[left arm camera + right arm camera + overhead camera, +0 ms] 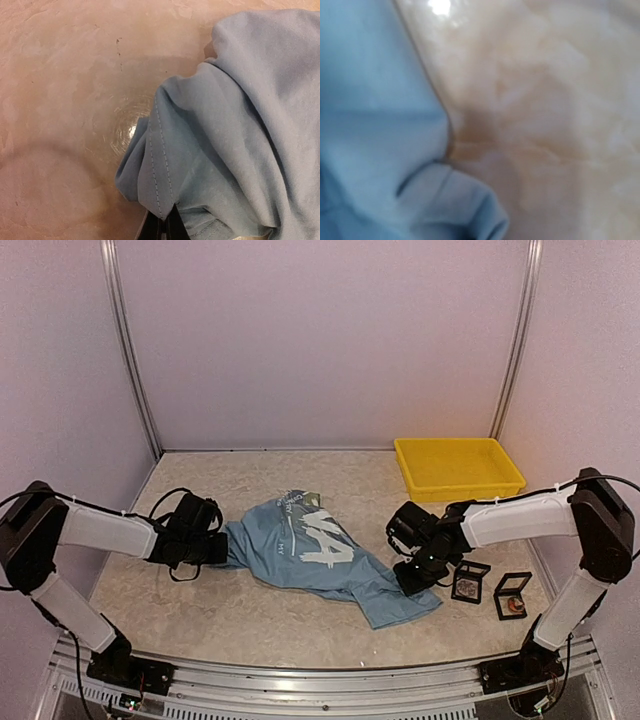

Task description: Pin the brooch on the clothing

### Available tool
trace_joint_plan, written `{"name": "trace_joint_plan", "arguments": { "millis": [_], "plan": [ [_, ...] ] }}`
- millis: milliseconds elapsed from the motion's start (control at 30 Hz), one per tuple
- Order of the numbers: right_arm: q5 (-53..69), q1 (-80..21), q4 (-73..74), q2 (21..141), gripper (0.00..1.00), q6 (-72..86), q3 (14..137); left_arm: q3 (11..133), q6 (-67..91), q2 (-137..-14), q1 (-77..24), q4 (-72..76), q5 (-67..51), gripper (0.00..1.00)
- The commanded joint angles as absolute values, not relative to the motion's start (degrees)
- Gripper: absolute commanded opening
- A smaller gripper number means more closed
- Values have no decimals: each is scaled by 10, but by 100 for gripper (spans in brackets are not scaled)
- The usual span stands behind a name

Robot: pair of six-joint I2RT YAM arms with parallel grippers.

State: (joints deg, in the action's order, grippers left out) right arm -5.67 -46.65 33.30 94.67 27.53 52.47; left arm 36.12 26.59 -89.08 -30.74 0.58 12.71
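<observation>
pinching the clothing (240, 125) (left gripper (164, 226), seemingly clamped)

Yellow tray (459, 485) far right on beige table (200, 620), small black box (470, 582), second black box (513, 595) just beside it.

Soft, even light fills the top view, with only weak shadows on the counter (200, 620). The left wrist view is sharp, with one glare spot. The right wrist view is strongly blurred.
</observation>
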Motion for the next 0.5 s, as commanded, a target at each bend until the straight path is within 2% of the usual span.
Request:
{"name": "trace_joint_plan", "arguments": {
  "millis": [0,233,467],
  "plan": [
    [-80,-464,402,936,0,270,537,380,259,-836,-317,-34,146,0],
    [-69,-477,432,886,0,252,592,407,243,-744,-337,-80,151,0],
    [-90,-449,397,872,0,193,694,519,176,-698,-309,-79,163,0]
  ]
}}
